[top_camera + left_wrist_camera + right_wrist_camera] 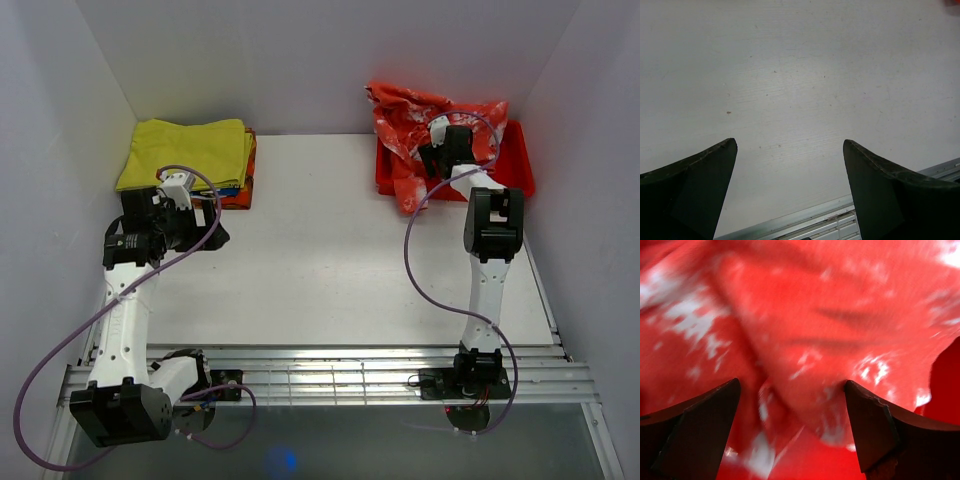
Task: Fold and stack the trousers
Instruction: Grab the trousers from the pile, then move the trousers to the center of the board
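The trousers are seen bunched in a heap in the tray at the far right of the table, with some cloth spilled over the tray's near edge. The right gripper is held close over the heap with its jaws spread wide and nothing caught between them; the wrist view is blurred, so contact with the cloth cannot be told. The left gripper is likewise spread and empty, hung over bare table near the yellow garment. The step in hand is judged to be the first pick out of the tray. It is best done by closing on a raised ridge of cloth, not a flat patch, so that a firm pinch of fabric is taken. A hem or waistband would be preferred (neither can be made out in the crumple). The cloth should then be lifted well clear of the tray wall before being drawn toward the open middle, lest the tray be dragged along.
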`<state>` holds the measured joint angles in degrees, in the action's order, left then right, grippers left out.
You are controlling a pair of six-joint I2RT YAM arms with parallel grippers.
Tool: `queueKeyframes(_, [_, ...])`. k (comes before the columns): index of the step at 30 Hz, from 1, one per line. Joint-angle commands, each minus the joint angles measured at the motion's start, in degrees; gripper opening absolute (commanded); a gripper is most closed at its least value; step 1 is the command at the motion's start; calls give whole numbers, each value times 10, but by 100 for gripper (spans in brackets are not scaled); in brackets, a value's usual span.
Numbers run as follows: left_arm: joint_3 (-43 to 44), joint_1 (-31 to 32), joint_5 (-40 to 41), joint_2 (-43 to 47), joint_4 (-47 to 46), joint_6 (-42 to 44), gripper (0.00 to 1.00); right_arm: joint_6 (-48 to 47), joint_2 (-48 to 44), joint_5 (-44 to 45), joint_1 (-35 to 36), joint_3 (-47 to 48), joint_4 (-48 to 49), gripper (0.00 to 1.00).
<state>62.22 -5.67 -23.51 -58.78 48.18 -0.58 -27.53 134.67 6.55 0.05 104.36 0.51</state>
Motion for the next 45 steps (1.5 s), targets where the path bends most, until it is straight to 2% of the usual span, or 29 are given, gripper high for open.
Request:
queueKeyframes(1, [1,-2,-2,-1,11,4,98,-52,43,113,-1,34,144,91])
queueKeyframes(2, [-2,-2,-2,-3,11,4,98,-58,48,116,-1,38,151,94])
queueKeyframes(3, [-3,-2,-5,-5,11,4,98,-64,53,120,-1,44,156,85])
queueKeyframes(4, [-3,-2,-5,-5,10,4,98,-67,61,123,-1,54,165,70])
queueKeyframes(5, [-3,-2,-4,-9,10,4,98,-69,66,124,-1,64,165,49])
queueKeyframes(7, [-2,-2,-3,-13,9,4,98,-70,80,133,-1,94,159,33])
queueKeyframes(8, [2,-2,-2,-19,9,4,98,-67,85,136,-1,141,140,18])
queueKeyframes(9, [4,-2,-1,-20,9,4,98,-61,89,138,-1,168,129,10])
queueKeyframes(10, [4,-2,0,-22,8,4,98,-50,89,142,-1,212,112,8])
queueKeyframes(12, [8,-2,3,-23,7,4,98,-32,74,137,-1,232,107,8])
queueKeyframes(18, [17,-2,14,-21,1,4,98,42,-88,109,-1,178,141,8])
queueKeyframes(22, [19,-2,36,-25,1,1,98,100,-215,57,-1,161,128,8])
queueKeyframes(26, [24,-2,58,-33,1,-5,98,134,-268,20,-1,175,97,8])
queueKeyframes(30, [26,-2,45,-34,-2,-15,98,162,-344,-38,5,197,85,8])
queueKeyframes(34, [21,-2,18,-34,-12,-28,98,184,-411,-113,36,209,65,8])
queueKeyframes(37, [19,-2,2,-34,-19,-36,98,187,-480,-155,72,177,68,8])
queueKeyframes(45, [25,-2,-43,-30,-42,-43,98,208,-589,-185,202,125,39,8])
